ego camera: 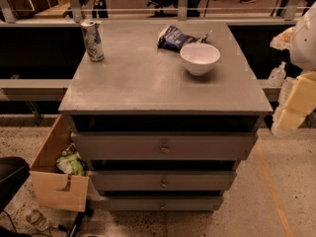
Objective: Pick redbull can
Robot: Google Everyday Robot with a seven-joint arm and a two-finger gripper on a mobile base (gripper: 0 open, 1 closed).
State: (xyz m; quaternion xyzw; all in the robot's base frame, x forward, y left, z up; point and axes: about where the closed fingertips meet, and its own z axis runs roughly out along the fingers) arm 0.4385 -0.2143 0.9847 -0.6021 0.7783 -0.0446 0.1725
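The redbull can [92, 40], slim, silver and blue with a shiny top, stands upright at the far left corner of the grey cabinet top [143, 83]. My gripper [292, 102], pale yellow below a white arm, hangs at the right edge of the view. It is beyond the cabinet's right side, far from the can, and nothing shows in it.
A white bowl [199, 58] sits at the far right of the top, with a dark blue snack bag [174, 37] just behind it. The cabinet has three drawers [163, 147]. An open cardboard box [57, 177] stands on the floor at the left. A railing [158, 9] runs behind.
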